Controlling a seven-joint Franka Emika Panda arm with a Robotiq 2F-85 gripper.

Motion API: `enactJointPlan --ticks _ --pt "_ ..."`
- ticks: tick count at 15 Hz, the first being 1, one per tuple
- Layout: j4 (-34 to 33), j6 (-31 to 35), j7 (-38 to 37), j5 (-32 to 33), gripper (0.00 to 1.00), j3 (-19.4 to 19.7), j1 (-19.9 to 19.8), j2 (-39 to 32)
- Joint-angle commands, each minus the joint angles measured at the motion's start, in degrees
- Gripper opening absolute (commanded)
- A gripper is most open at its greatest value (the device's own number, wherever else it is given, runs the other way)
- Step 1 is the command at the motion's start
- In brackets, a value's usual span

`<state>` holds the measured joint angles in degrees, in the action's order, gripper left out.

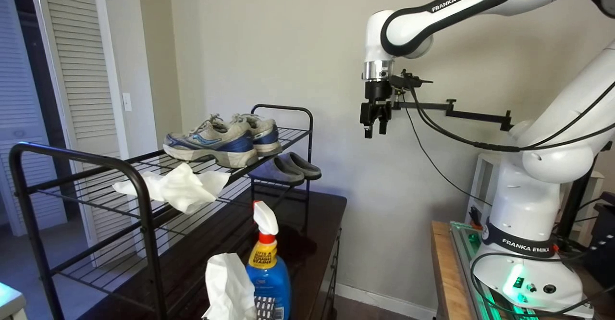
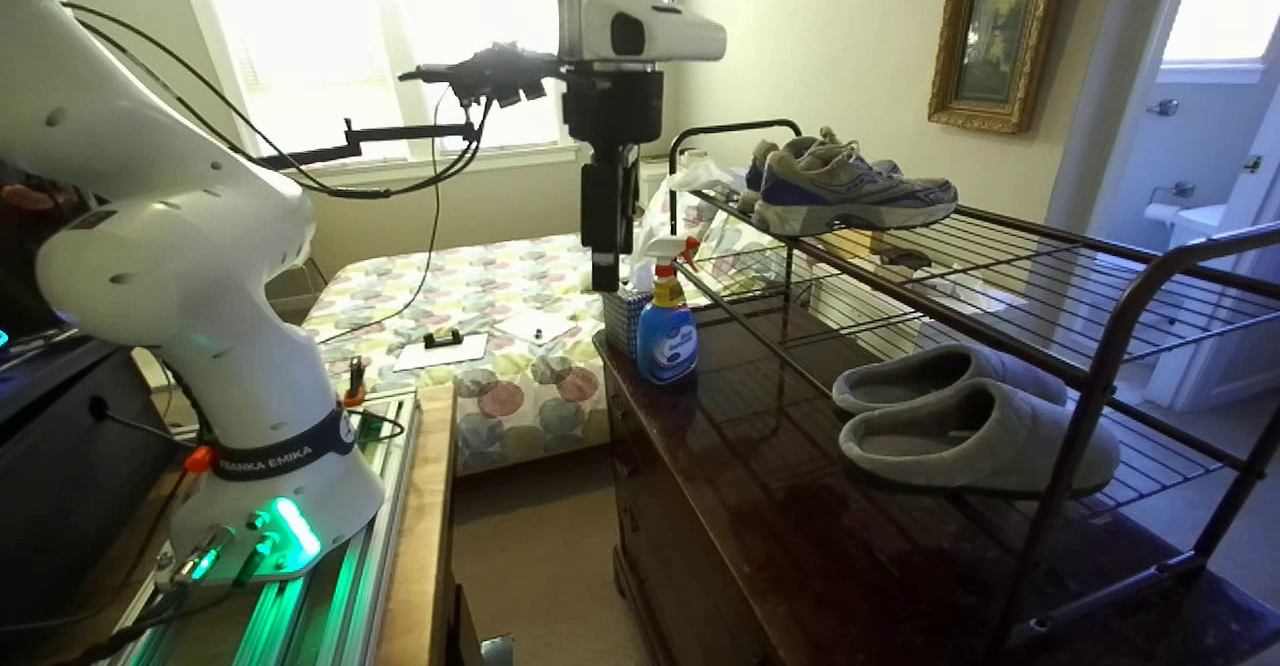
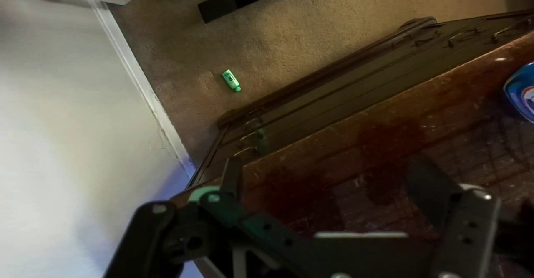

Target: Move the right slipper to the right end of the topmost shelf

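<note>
Nearest the lens in the wrist view, the claw [image 3: 329, 186] gapes wide with only air in its grasp. It points straight down, and in both exterior views it hangs well apart from the rack [image 1: 145, 214]. Below, the front edge of the worktop [image 3: 384, 152] slants across the wrist view, with carpet [image 3: 267, 48] beyond. The right slipper [image 2: 980, 446] rests on the lower tier [image 2: 1175, 435] beneath the topmost shelf [image 2: 930, 304], just beside the other slipper [image 2: 960, 359]; a gap separates its top from the shelf above. Toward the shelf's right end, thin wires stretch between the sneakers [image 2: 850, 191] and the curved end rail [image 2: 1125, 326]. A blue spray bottle [image 2: 667, 341] stands near the worktop's edge, well apart from both slippers. The right slipper is grey, with a rounded closed toe pointing into the rack, a backless heel and a thin dark sole.
</note>
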<state>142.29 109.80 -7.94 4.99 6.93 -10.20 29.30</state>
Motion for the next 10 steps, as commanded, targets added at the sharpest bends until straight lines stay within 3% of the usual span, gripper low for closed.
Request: enactJointPlan --ticks 1,3,7,10 --pt "0.70 1.24 0.19 0.40 1.00 -0.39 -0.34 1.05" --pt "2.43 5.34 2.92 1.17 1.00 -0.02 0.18 0.69" --pt "5.26 13.75 18.10 -3.96 1.00 5.16 3.37 -3.66" --pt "5.01 16.68 21.67 -7.94 1.00 7.34 3.86 -8.62"
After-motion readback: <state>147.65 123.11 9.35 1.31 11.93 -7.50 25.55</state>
